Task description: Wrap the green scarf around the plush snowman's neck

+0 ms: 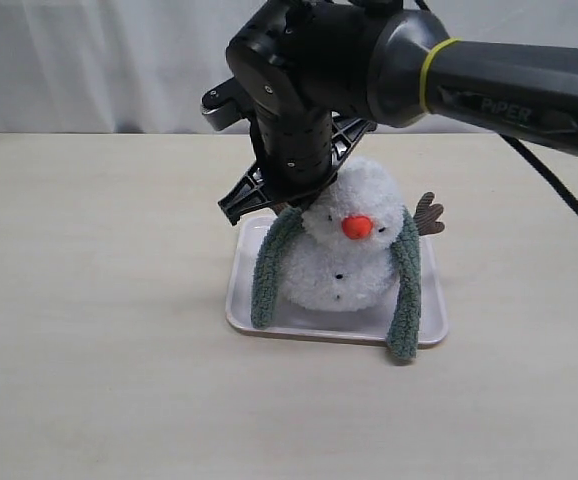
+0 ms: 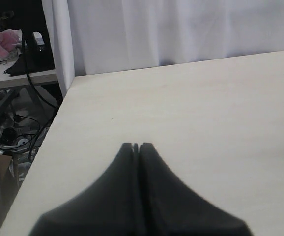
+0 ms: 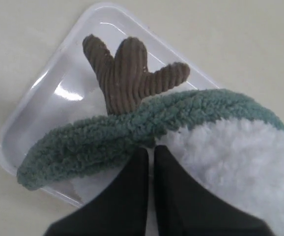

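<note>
A white tray (image 1: 237,300) lies near the middle of the pale desk (image 1: 89,320), a white curtain (image 1: 89,60) hangs behind its far edge, and past one corner a pink cloth (image 2: 2,42) lies on a side table (image 2: 9,81) above tangled cables (image 2: 9,133).

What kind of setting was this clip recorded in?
Probably a robotics lab or test station: a pale table against a white curtain, loose cables on the floor beside it, and a second cluttered desk behind.
</note>
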Available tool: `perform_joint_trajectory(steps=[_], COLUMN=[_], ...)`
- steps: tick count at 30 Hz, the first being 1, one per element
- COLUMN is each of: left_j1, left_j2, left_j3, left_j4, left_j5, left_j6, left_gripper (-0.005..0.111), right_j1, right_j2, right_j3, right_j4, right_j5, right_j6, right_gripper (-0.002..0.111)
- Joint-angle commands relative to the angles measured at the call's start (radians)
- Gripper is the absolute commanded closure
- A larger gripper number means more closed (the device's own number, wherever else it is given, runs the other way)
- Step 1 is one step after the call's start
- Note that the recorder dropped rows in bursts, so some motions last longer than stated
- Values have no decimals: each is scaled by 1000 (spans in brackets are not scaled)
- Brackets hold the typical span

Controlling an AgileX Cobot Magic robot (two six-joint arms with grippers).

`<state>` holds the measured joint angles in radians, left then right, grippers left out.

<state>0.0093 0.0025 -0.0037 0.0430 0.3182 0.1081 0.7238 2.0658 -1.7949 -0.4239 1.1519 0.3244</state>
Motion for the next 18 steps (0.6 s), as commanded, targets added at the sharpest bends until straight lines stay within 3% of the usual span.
perform_joint_trajectory(steps=[1,10,14,18], left_j1=[-6,-6,-6,-6], left_j2=[-3,-3,-3,-3], left_j3=[4,4,4,4], left_j4=[-2,-2,-2,-2], left_j5=[-9,-9,-9,-9], left_j6=[-1,-1,-1,-1], left_gripper=[107,107,107,107], right_j1=[-5,0,0,0], right_j2=[-27,-248,-390,-584], right_j3=[5,85,213,449], right_j4=[-11,85,48,48], right_j5=[-4,15,-35,-124], right_j6=[6,-63,-32,-20], right_gripper=[104,104,104,104])
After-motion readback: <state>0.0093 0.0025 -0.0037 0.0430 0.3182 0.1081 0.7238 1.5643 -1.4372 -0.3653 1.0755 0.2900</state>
